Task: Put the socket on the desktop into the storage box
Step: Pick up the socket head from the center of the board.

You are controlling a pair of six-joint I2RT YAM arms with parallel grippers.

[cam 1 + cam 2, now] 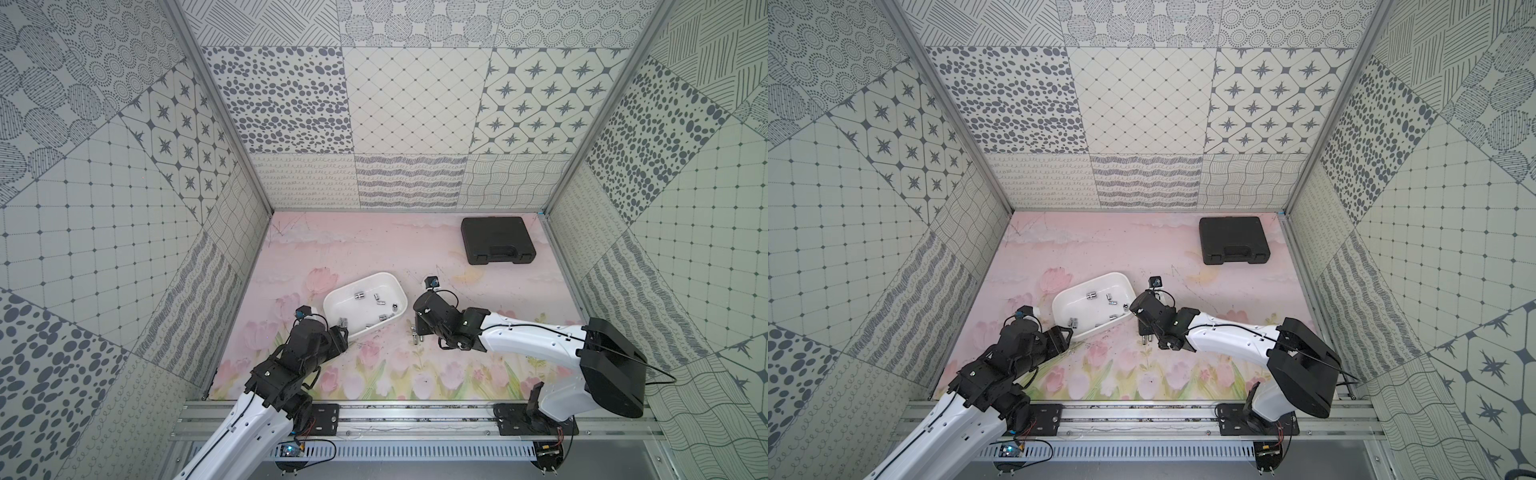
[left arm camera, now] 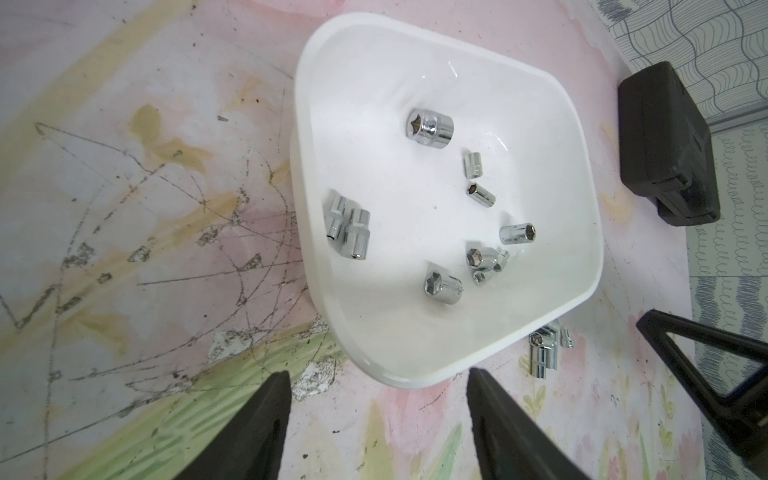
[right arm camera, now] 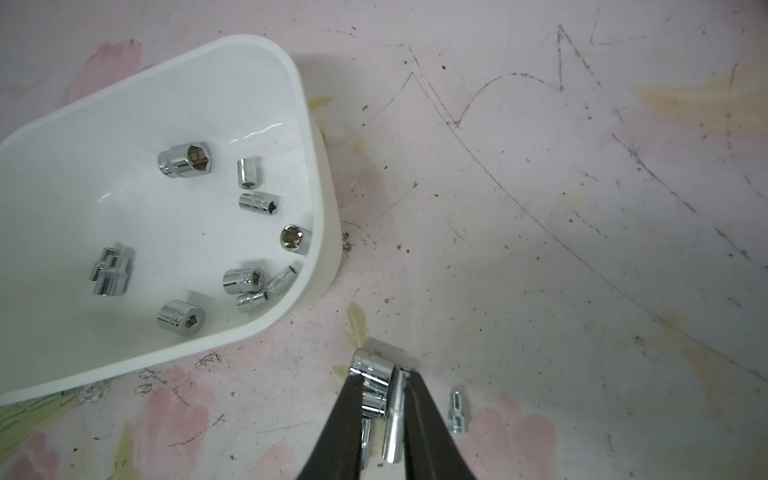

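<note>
Storage box [image 1: 332,309] sits on the desktop [image 1: 374,249], left of centre, skewed to its edges. About ten loose sockets [image 2: 430,126] lie inside it. Tool case [image 1: 497,240] lies far back right, well apart. Socket cluster [image 3: 372,372] lies on the desktop just off the box's near right corner, below the fingers of the right gripper [image 3: 382,374]. Lone socket [image 3: 456,411] lies just beside it. Left gripper [image 2: 378,374] is at the box's near left corner.
</note>
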